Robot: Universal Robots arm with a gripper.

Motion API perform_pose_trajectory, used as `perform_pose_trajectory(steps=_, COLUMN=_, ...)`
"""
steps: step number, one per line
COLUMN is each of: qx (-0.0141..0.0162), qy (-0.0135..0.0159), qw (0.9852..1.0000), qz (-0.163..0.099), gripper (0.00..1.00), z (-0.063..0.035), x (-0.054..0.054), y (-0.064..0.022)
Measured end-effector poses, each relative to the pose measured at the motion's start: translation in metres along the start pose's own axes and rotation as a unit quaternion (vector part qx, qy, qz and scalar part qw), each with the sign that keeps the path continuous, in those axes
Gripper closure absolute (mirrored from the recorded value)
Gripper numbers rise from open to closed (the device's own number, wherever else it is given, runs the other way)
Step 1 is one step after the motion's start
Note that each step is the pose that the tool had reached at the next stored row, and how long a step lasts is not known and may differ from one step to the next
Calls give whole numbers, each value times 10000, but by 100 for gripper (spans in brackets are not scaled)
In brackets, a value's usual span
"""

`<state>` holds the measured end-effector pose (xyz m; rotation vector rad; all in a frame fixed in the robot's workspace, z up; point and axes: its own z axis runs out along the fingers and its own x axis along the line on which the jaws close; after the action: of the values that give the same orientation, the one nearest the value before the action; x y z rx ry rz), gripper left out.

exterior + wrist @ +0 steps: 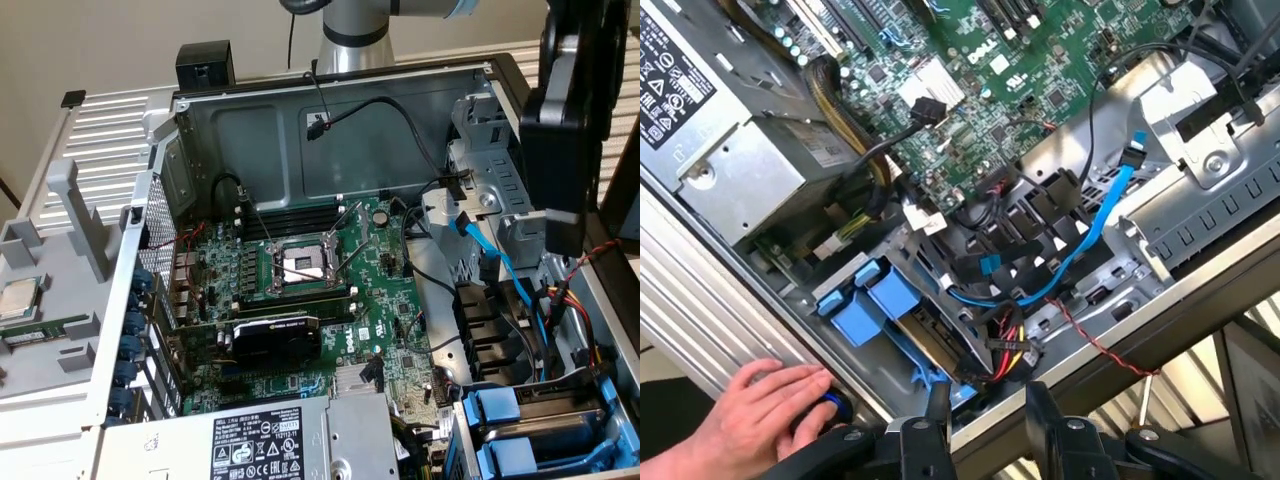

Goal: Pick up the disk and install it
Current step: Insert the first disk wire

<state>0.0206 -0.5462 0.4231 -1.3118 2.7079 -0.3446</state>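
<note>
The disk (931,339) sits in the drive bay (970,300) behind two blue carrier handles (855,320), just ahead of the gripper (987,392). The gripper's jaws stand partly apart, holding nothing. Beside the gripper, a person's hand (758,415) rests on the case rim (730,330).

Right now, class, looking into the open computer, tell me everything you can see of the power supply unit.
The power supply unit is a boxy housing of bare silver sheet metal with a black-and-white label of warning symbols on its upper face. It lies flat in a corner of the case, against the outer wall and right beside the green Dell motherboard. A black cable leaves the side facing the board and ends in a plug over it, and yellow wires show at its edge.
</note>
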Motion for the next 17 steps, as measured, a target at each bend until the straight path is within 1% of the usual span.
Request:
perform_pose_trajectory(steps=3, qx=7, qy=-53, qw=9997, qz=-242, gripper=57, z=-1, x=1, y=3)
perform_pose_trajectory(steps=6, qx=17, qy=-102, qw=9988, qz=-484, gripper=57, z=0, x=4, y=5)
perform_pose_trajectory(steps=9, qx=19, qy=-168, qw=9971, qz=-748, gripper=57, z=-1, x=4, y=5)
perform_pose_trajectory(steps=11, qx=20, qy=-214, qw=9955, qz=-924, gripper=57, z=-1, x=4, y=5)
perform_pose_trajectory(steps=12, qx=24, qy=-223, qw=9947, qz=-999, gripper=57, z=-1, x=4, y=6)
perform_pose_trajectory(steps=15, qx=43, qy=-216, qw=9929, qz=-1171, gripper=57, z=0, x=6, y=7)
perform_pose_trajectory(steps=17, qx=51, qy=-224, qw=9912, qz=-1302, gripper=57, z=-1, x=6, y=8)
